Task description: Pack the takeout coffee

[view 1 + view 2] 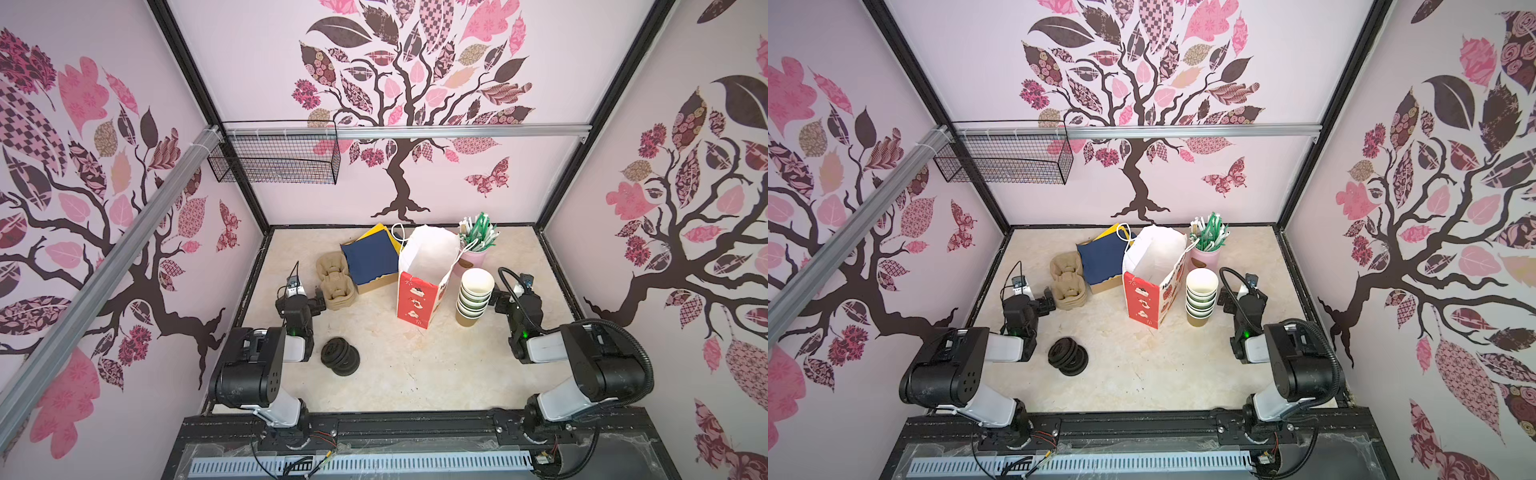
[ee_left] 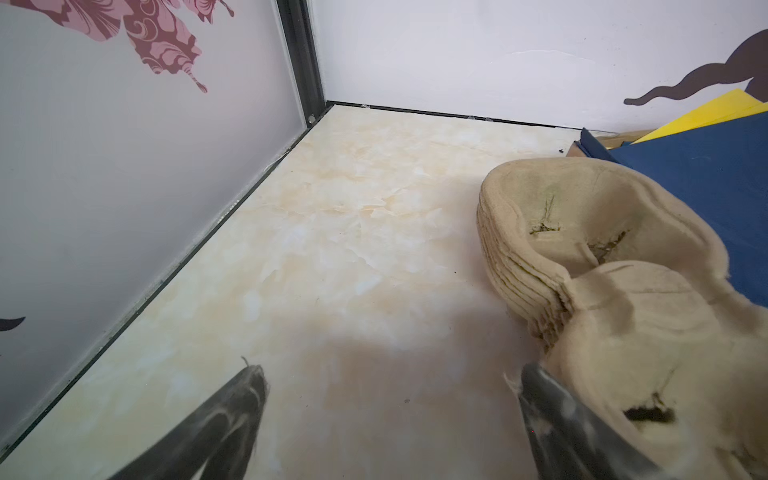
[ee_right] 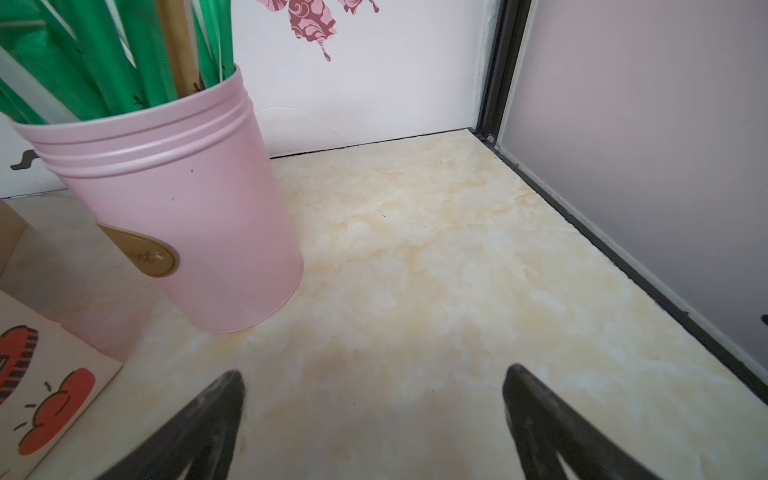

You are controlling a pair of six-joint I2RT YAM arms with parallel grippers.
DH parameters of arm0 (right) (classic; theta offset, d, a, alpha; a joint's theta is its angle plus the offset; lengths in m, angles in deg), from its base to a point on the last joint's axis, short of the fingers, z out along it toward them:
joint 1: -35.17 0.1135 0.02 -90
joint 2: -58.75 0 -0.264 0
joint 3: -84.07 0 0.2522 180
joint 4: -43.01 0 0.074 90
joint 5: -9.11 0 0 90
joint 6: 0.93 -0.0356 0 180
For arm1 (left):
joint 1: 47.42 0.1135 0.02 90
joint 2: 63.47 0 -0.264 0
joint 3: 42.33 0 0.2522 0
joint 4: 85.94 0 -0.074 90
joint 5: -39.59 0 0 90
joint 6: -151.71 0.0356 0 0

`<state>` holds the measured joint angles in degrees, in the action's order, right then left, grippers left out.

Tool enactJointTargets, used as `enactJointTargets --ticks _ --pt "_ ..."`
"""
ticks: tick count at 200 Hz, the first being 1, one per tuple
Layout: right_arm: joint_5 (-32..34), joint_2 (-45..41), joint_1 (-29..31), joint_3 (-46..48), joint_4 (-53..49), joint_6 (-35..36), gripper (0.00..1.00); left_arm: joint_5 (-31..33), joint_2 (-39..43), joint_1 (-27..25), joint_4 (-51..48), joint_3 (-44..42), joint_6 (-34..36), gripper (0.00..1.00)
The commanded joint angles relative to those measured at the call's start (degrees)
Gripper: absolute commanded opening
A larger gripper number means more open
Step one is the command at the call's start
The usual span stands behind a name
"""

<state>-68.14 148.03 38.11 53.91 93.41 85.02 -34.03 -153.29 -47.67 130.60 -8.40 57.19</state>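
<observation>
Jaws: both released, empty | left arm (image 1: 297,309) low beside beige moulded-pulp carrier stack (image 1: 337,286) | right arm (image 1: 519,307) low beside nested paper cups (image 1: 476,295)

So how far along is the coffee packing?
Nothing looks done: the cups sit nested without lids, the black lids are stacked apart, and no cup shows in the paper bag's open mouth. In hand: nothing. The left gripper is open beside the tray stack, the right gripper open over the table. Left: everything.
</observation>
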Motion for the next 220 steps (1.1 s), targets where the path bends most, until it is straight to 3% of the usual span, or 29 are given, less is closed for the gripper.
enactJointTargets --ticks 1,165,182,200,220 --pt "0.0 -0.3 0.2 -0.1 1.3 0.1 1.00 -0.3 0.8 0.0 0.2 1.2 0.1 0.97" --pt "-0.2 -0.7 0.2 1.7 5.0 0.0 1.00 -0.7 1.0 0.1 1.5 0.7 -0.1 0.97" --pt "-0.1 -4.1 0.2 2.9 4.4 0.3 1.00 -0.9 3.4 0.0 0.5 0.6 0.5 0.97" --pt "2.2 -11.1 0.2 3.4 -0.9 -0.1 1.00 1.1 10.8 0.0 -8.9 1.9 -0.3 0.97" --pt "5.8 -21.3 0.2 1.4 -15.7 -2.2 1.00 1.6 19.4 -0.1 -18.1 3.0 -2.5 0.97"
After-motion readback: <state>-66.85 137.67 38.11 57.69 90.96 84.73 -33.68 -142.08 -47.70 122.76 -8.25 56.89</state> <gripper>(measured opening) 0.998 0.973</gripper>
